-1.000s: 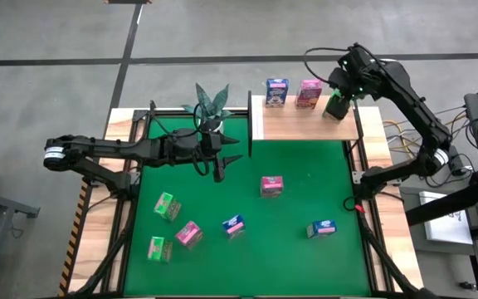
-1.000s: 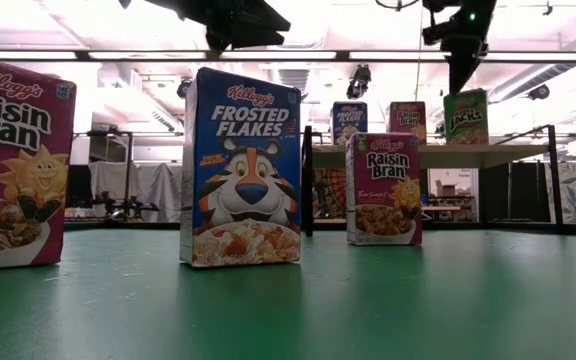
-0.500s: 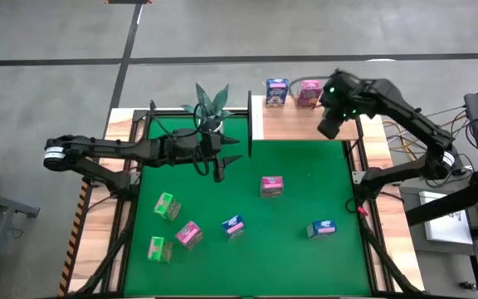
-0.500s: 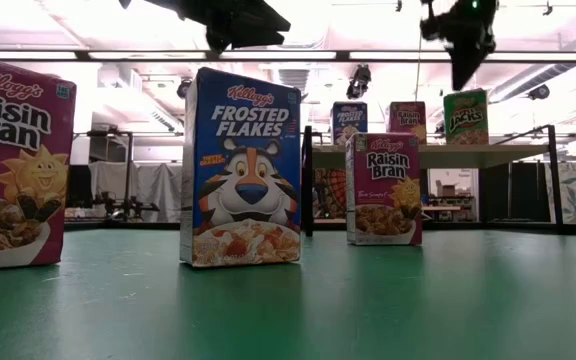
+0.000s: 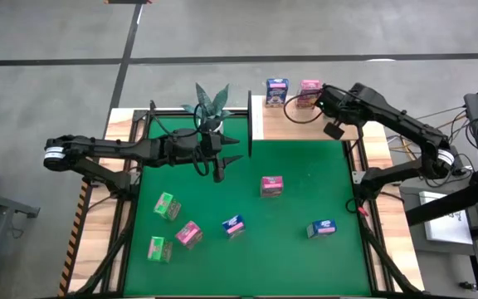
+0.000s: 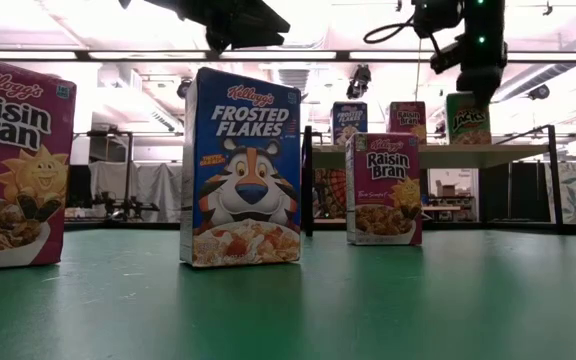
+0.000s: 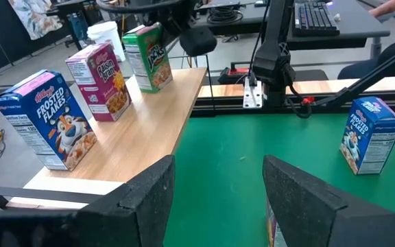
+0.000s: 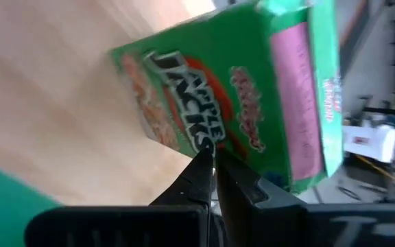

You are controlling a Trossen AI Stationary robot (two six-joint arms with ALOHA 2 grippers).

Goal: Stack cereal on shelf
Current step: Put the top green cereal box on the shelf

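Note:
Three cereal boxes stand upright on the light-wood shelf [image 5: 293, 123] at the far right: blue [image 5: 277, 90], pink [image 5: 309, 91] and green [image 7: 149, 58]. In the high view my right arm hides the green one. My right gripper [image 8: 212, 152] is shut and hovers by the green box [image 8: 238, 103], pointing at its printed face. My left gripper [image 5: 222, 164] hangs open over the mat's far left with nothing between its fingers. Several more boxes stand on the green mat [image 5: 305, 174], among them pink [image 5: 271, 186], blue [image 5: 234, 225] and blue [image 5: 321, 228]. My right gripper's shut fingertips [image 8: 204, 161] show right in front of the green box's printed face [image 8: 184, 120], slanting down at it from the shelf's near side. I cannot tell whether they touch it. The box stands upright on the shelf.
A potted plant [image 5: 208, 104] stands at the mat's far edge, left of the shelf's black upright [image 5: 249, 116]. Two green boxes [image 5: 167, 205] [image 5: 159, 248] and a pink one [image 5: 189, 234] stand near left. A pink box and a blue one stand near the mat's middle.
My right gripper has drawn back from over the green box toward the shelf's near edge, sinking a little, and its wrist has turned. The green box stays upright on the shelf.

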